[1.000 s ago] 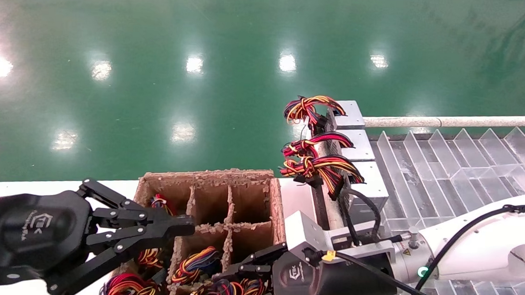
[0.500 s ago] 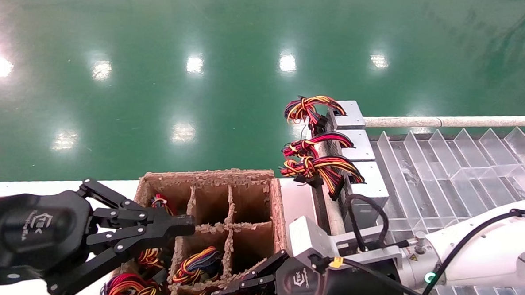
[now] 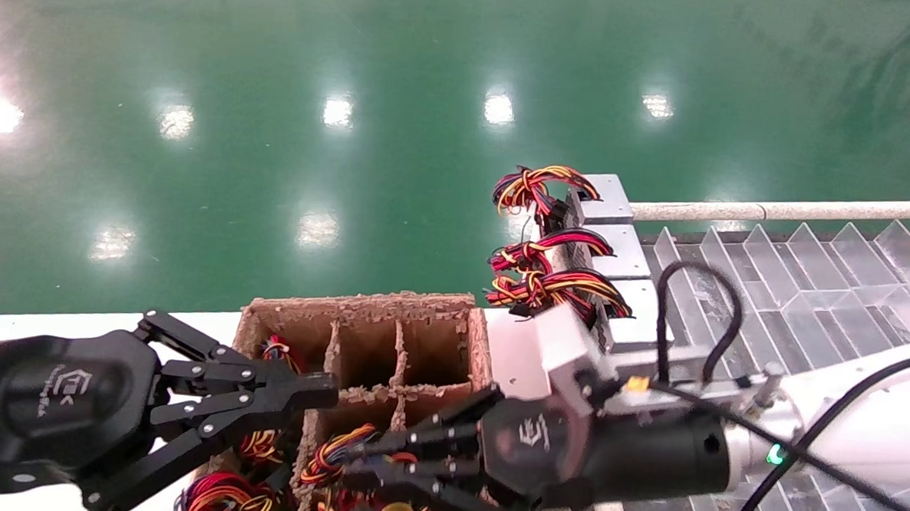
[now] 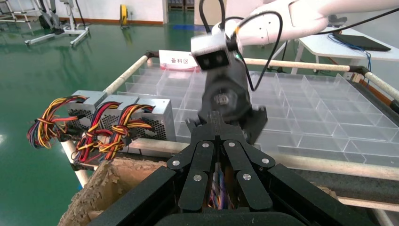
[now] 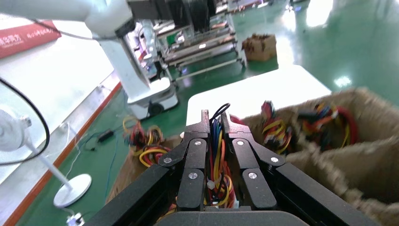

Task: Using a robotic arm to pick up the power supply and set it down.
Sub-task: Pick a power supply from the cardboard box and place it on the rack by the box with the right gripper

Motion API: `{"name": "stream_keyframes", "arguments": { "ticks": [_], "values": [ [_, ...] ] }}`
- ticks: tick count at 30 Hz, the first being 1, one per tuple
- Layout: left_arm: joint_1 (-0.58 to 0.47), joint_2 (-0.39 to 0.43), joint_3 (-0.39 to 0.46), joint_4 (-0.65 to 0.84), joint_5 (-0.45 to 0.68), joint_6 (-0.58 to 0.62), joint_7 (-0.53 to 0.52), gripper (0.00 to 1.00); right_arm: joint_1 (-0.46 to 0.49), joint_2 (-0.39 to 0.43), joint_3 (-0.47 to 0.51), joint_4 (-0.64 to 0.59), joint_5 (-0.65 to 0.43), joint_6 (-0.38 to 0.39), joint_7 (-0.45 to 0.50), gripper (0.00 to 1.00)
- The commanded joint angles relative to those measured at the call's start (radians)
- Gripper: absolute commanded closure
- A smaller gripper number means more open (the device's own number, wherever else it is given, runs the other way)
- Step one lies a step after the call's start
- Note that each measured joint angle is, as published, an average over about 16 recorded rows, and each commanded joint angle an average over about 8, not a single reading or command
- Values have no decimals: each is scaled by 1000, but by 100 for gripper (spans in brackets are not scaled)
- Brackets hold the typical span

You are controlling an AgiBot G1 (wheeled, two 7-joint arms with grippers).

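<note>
My right gripper (image 3: 353, 468) hangs over the near compartments of the brown pulp carton (image 3: 361, 301). It is shut on a bundle of red, yellow, orange and black wires (image 5: 214, 157) between its fingers (image 5: 203, 123). Those wires belong to a power supply whose metal box stays hidden down in the carton. The same bundle (image 3: 337, 450) shows at the fingertips in the head view. My left gripper (image 3: 324, 392) is shut and empty, parked above the carton's left side, and its fingers (image 4: 211, 136) point toward the right arm's white wrist (image 4: 221, 47).
Three silver power supplies (image 3: 616, 255) with wire bundles stand in a row beside the carton, also in the left wrist view (image 4: 141, 110). A clear divided plastic tray (image 3: 791, 293) fills the right. More wire bundles (image 3: 222, 499) lie in other carton cells. Green floor lies beyond.
The right gripper has risen and shut on the wire bundle between its fingers. The left gripper has stayed put.
</note>
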Motion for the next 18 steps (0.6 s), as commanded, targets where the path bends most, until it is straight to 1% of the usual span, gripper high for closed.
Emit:
{"name": "stream_keyframes", "arguments": {
  "ticks": [1,13,18],
  "values": [
    [0,0,0,0,0,0,0,100,8,8,2,12,22,2,8,100],
    [0,0,0,0,0,0,0,100,140,8,58,-32,101,9,-13,100],
    [0,0,0,0,0,0,0,100,197,25,81,-24,128,6,-18,100]
  ]
}}
